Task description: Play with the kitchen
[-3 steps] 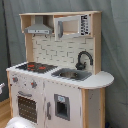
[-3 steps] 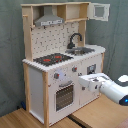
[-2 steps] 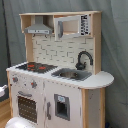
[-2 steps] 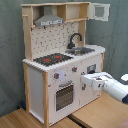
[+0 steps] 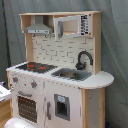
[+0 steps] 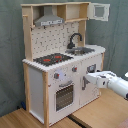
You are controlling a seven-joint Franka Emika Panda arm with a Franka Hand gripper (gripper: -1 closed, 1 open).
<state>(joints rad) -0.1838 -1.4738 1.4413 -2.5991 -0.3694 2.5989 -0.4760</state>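
Two cameras give us the kitchen (image 5: 55, 75) from opposite front corners, and in both exterior views it stands upright before a grey curtain (image 6: 10, 50). In the second exterior view we see it resting on a wooden floor (image 6: 100, 112).

On the worktop we see the black hob (image 5: 34, 66) with its red rings and, beside it, the steel sink (image 5: 71, 75) with the black faucet (image 5: 84, 59) curving over it. Above the hob hangs the grey hood (image 5: 38, 27); behind the worktop runs a pale tiled back wall (image 5: 57, 50). Below the hob sits the windowed oven door (image 6: 63, 96), shut in both exterior views.

In the second exterior view the upper cabinet door (image 6: 100, 11) swings outward at the second exterior view's right — the shelf behind it is exposed.

Our gripper (image 6: 86, 79) shows in both exterior views, coming in from the second exterior view's right on a white arm (image 6: 112, 84). Its tip lies right at the handle of the lower cupboard door (image 6: 89, 80) under the sink — the fingers are parted, but we cannot tell whether they truly touch the handle.
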